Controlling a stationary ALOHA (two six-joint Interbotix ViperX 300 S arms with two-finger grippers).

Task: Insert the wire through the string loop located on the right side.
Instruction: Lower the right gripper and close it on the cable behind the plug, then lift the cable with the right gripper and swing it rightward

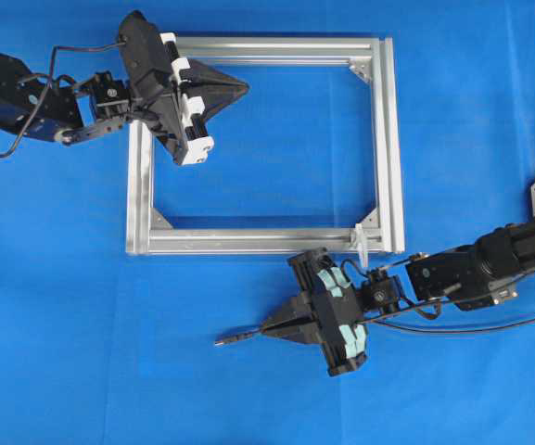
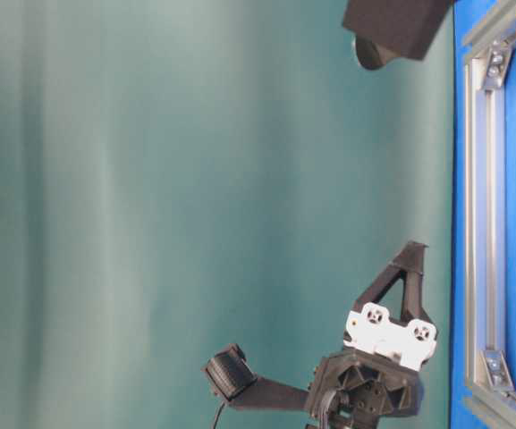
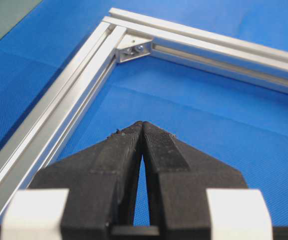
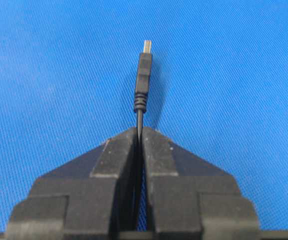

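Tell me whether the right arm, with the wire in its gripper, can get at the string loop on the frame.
Probably yes. The right gripper holds the wire just below the frame; the string loop stands nearby with open mat between. But the plug points away, so it must turn.

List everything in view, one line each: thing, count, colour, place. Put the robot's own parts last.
table cover: one, blue, under everything.
frame: one, silver aluminium, rectangular, flat on the cover, upper middle of the overhead view.
corner brackets: four, silver, one inside each frame corner.
string loop: one, white, at the frame's lower right corner.
wire: one, thin and black, its plug tip sticking out beyond the right claw, over the cover and below the frame.
backdrop: one, teal, behind the table in the table-level view.
left claw: one, black, shut on nothing, over the frame's upper left part.
right claw: one, black, shut on the wire just behind the plug.
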